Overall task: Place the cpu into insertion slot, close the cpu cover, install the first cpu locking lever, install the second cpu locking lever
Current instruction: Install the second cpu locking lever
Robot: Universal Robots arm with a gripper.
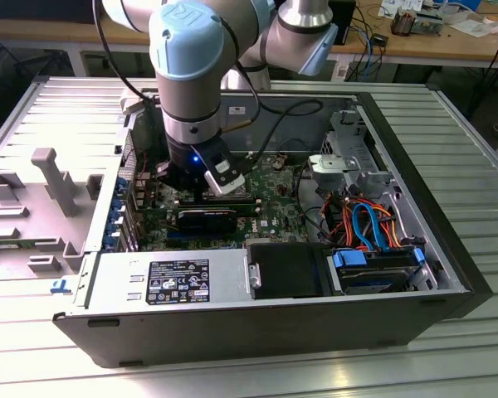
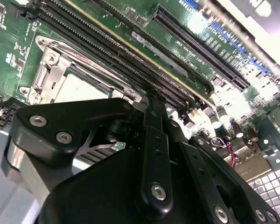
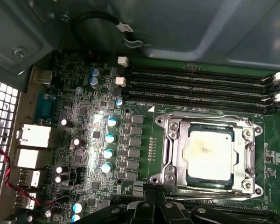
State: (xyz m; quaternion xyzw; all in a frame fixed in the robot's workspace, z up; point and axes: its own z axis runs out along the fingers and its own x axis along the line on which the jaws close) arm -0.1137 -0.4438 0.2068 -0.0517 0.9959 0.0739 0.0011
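where cpu [image 3: 208, 154] lies seated, claw [image 3: 153, 199] just beside

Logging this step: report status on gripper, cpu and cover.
Gripper low over the motherboard, at the insertion slot's edge. Cpu seated in slot, cpu cover down around it. Nothing blocking the socket.

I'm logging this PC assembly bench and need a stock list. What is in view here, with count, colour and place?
computer case: one, grey, lying open on the metal table
motherboard: one, green, inside the case
cpu: one, silver-grey, seated in the insertion slot
cpu cover: one, silver, down around the cpu
memory slots: several, black, beside the slot
power supply: one, silver, at the case's near edge
cables: several, orange and blue, toward the exterior view's right
gripper: one, black, beside the slot
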